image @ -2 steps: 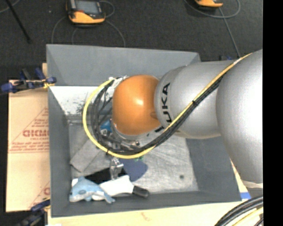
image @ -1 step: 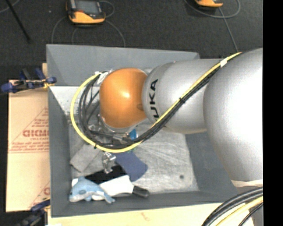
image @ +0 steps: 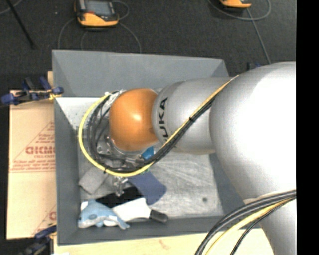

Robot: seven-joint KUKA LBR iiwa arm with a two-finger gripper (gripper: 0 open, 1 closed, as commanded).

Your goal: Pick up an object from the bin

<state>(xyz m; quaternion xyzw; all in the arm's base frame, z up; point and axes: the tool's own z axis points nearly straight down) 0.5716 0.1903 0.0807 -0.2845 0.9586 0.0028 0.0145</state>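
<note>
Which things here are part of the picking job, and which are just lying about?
Job: gripper, grey bin, and near the gripper a grey cloth, dark blue piece, black piece, white piece, light blue soft toy.
Lying about: orange and black device on the floor beyond the bin.

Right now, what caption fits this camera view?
Gripper in the bin between grey cloth and blue cloth, near a pale blue plush toy.

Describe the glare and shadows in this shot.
Camera view: a soft highlight sits on the orange wrist cover and a broad sheen on the silver arm; the bin's far wall is dull grey, while its floor is brightly lit at the upper left.
</note>
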